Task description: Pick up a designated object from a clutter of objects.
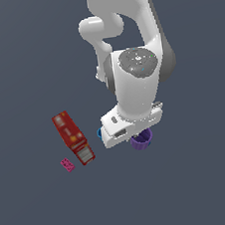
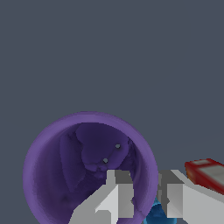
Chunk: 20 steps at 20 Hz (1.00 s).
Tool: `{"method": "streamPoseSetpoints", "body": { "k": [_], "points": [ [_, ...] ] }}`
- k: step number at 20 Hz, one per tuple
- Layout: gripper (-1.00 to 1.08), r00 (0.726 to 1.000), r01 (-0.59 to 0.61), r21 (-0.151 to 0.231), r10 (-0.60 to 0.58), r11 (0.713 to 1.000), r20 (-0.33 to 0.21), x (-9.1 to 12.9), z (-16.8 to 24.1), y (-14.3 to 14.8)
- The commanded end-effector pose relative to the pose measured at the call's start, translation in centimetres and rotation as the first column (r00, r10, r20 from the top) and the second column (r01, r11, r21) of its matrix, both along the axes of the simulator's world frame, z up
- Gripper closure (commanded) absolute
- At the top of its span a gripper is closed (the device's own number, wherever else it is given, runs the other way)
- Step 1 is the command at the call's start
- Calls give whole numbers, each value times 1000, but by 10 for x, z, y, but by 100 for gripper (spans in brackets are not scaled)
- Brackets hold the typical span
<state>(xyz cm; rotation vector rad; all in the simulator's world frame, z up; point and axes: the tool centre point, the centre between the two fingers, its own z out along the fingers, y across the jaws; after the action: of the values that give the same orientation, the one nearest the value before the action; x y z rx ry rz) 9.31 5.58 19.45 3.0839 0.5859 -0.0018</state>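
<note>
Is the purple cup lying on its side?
No, the purple cup stands upright, and the wrist view looks straight down into its round open mouth.

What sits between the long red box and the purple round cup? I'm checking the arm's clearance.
In the exterior view, the light-blue cup peeks out between the long red box and the purple round cup, mostly hidden under the white gripper body.
</note>
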Motion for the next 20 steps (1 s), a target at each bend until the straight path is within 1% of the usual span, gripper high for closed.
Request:
{"method": "streamPoseSetpoints", "body": {
  "k": [1, 13, 20],
  "points": [
    [108, 1000, 0, 0, 0, 1000, 2, -3, 29, 15],
    [108, 1000, 0, 0, 0, 1000, 2, -13, 159, 84],
    [108, 1000, 0, 0, 0, 1000, 2, -15, 210, 111]
  ]
}}
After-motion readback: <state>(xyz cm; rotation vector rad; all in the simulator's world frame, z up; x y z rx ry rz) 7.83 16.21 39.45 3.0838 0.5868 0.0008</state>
